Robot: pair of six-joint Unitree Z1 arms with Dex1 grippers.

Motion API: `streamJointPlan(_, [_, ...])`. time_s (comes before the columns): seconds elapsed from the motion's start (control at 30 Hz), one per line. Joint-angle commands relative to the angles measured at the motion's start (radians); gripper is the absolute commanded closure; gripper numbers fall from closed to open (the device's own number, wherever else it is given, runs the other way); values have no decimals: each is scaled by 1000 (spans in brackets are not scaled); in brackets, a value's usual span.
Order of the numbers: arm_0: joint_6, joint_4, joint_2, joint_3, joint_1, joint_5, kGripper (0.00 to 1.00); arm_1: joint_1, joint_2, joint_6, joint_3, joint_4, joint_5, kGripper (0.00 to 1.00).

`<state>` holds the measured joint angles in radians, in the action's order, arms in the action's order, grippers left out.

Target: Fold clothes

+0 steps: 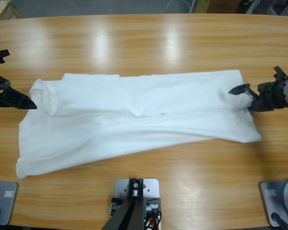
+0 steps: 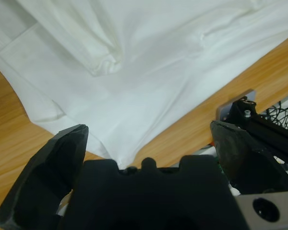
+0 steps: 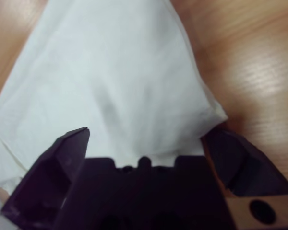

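A white T-shirt point(image 1: 134, 120) lies lengthwise across the wooden table, its far long side folded over onto the middle, with a rumpled fold point(image 1: 49, 103) near its left end. My left gripper point(image 1: 20, 81) stands open at that left end. In the left wrist view the T-shirt point(image 2: 149, 62) spreads ahead of the left gripper point(image 2: 149, 129), a corner of cloth reaching in between the jaws. My right gripper point(image 1: 254, 81) is open at the right end. There one jaw is over the T-shirt point(image 3: 110, 81) and the other over bare wood, within the right gripper point(image 3: 146, 134).
Bare table point(image 1: 144, 43) stretches behind the shirt, and another strip point(image 1: 206, 167) runs in front of it. The room floor shows beyond the table's far edge.
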<state>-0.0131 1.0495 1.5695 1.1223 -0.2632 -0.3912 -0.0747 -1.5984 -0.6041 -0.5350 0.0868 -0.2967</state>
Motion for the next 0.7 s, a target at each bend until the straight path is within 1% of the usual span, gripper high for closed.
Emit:
streamJointPlan(0.03, [-8, -10, 33, -27, -10, 6, 0, -13, -73, 6, 49, -38, -64, 509])
streamJointPlan(0.07, [-8, -10, 33, -27, -10, 6, 0, -13, -76, 10, 49, -39, -71, 532])
streamJointPlan(0.1, [-8, -10, 31, -27, -10, 6, 0, -13, -80, 12, 50, -39, -81, 578])
streamJointPlan(0.13, [-10, -10, 30, -26, -8, 6, 0, -13, -83, 14, 56, -43, -89, 732])
streamJointPlan(0.17, [-10, -10, 31, -27, -8, 6, 0, -13, -87, 14, 67, -57, -101, 777])
streamJointPlan(0.2, [-10, -10, 34, -28, -8, 6, 0, -15, -92, 14, 74, -66, -109, 782])
streamJointPlan(0.27, [-10, -10, 36, -27, -8, 6, 0, -17, -96, 14, 82, -77, -121, 993])
streamJointPlan(0.37, [-10, -10, 35, -28, -8, 6, 0, -17, -98, 15, 94, -105, -133, 1000])
streamJointPlan(0.5, [-9, -10, 35, -29, -8, 6, 0, -17, -128, 46, 96, -144, -175, 1000])
streamJointPlan(0.7, [-8, -10, 35, -29, -8, 6, 0, -17, -114, 72, 85, -147, -208, 1000])
